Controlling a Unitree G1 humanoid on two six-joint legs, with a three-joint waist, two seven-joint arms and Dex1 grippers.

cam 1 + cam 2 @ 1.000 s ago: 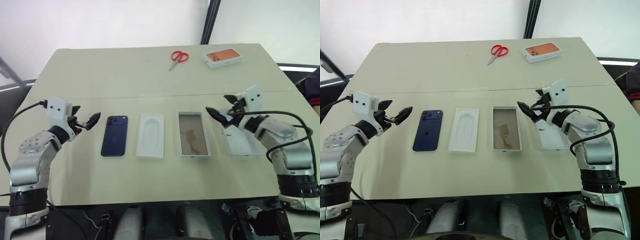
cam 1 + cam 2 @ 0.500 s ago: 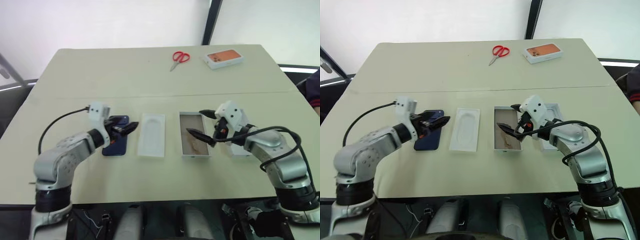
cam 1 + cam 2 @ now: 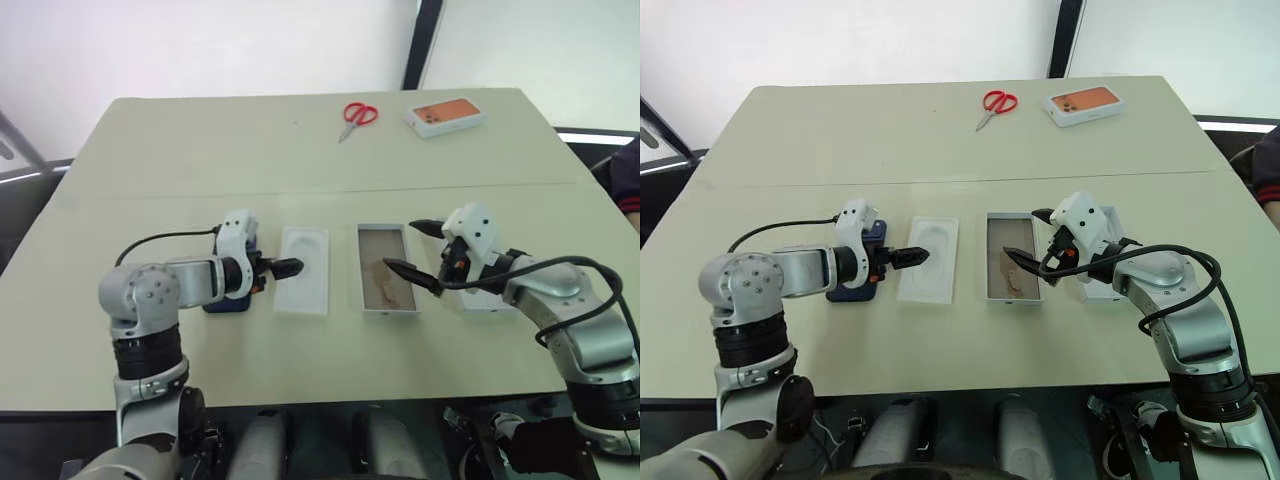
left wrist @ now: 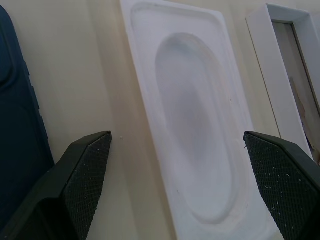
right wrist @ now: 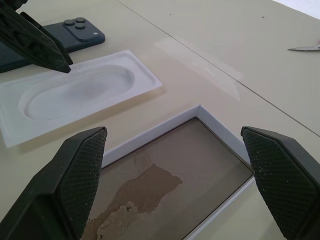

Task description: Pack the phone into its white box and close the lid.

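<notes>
My left gripper (image 3: pixel 283 267) has swung in from the left edge of the frame toward centre; its arm now covers most of the phone (image 3: pixel 216 300), and the tips reach over the left rim of the insert (image 3: pixel 303 270), jaws spread wide with nothing between them. My right gripper (image 3: pixel 418 253) has drawn in from the right and hangs over the right side of the box (image 3: pixel 385 283), also spread wide and empty. The phone lies on the table (image 3: pixel 250 150) at centre left, just left of the insert, outside the box. The lid (image 3: pixel 484 300) is largely hidden behind my right arm. At upper right sit the scissors (image 3: pixel 355 117) and a second box (image 3: pixel 446 114) with an orange phone picture. I can read no writing anywhere
</notes>
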